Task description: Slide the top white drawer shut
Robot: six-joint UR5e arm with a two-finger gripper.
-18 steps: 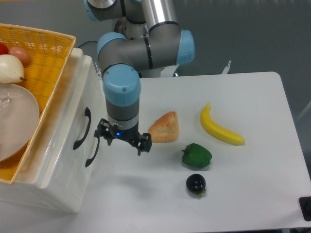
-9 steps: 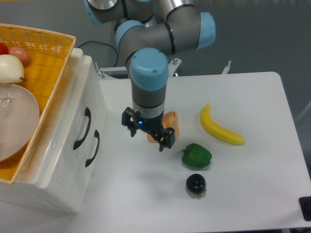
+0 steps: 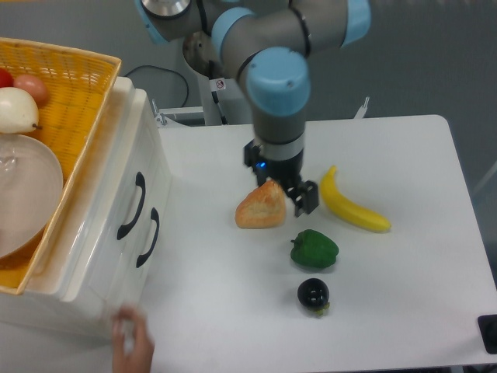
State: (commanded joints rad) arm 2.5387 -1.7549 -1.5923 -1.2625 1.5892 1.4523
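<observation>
Top drawer (image 3: 124, 183): upper of two cream-white plastic fronts in the cabinet at the left of the worktop (image 3: 404, 311), with a black curved handle (image 3: 132, 206). Its front looks level with the lower drawer (image 3: 136, 256), so it appears closed or nearly so.

Handling, by judgement: stiff glossy shell, slippery, light, runs on slides. Best pushed flat on the front panel beside the handle, not pinched.

Gripper (image 3: 282, 189): well right of the cabinet, above a bread piece (image 3: 262, 207) and near a banana (image 3: 353, 203). Fingers spread apart, holding nothing.

Also present: green pepper (image 3: 314, 249), dark round fruit (image 3: 313, 294), wicker basket (image 3: 70, 85) atop the cabinet, a hand (image 3: 132, 346) at the near edge.
</observation>
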